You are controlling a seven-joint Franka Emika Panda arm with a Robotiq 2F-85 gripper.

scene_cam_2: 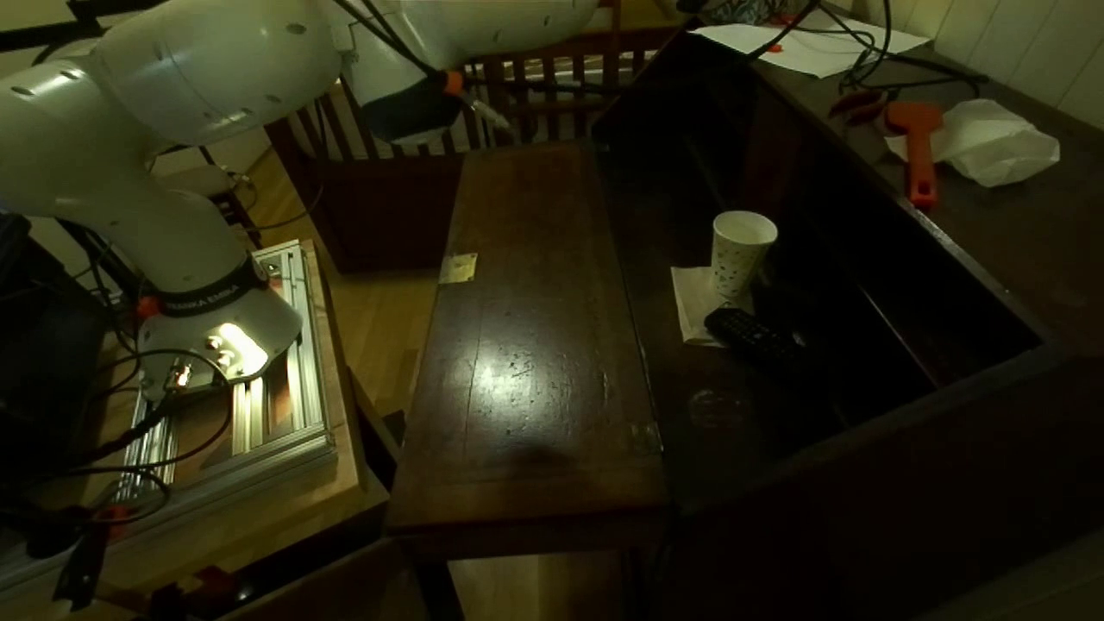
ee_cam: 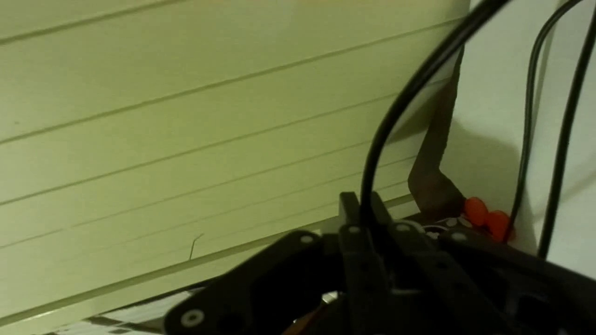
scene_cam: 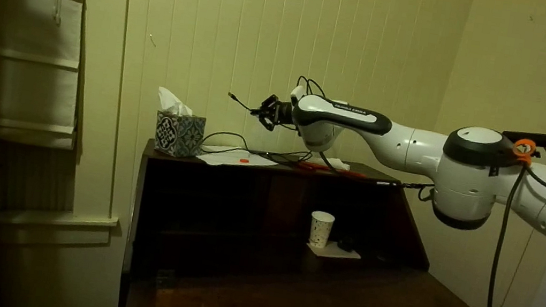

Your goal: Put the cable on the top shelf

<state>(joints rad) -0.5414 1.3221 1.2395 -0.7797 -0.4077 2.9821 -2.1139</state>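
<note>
The cable is thin and dark, with a small plug end sticking out beyond the fingertips. My gripper is shut on the cable, above the shelving unit near the wall. In the wrist view the cable rises from between the fingertips. More of the cable lies in loose loops on the top shelf, as the exterior view shows. Its loops also show in an exterior view, on the top shelf. The gripper is outside that view.
A patterned tissue box stands at one end of the top shelf. White paper, a red-orange tool, red-handled pliers and crumpled white material also lie there. Below are a paper cup and a black remote.
</note>
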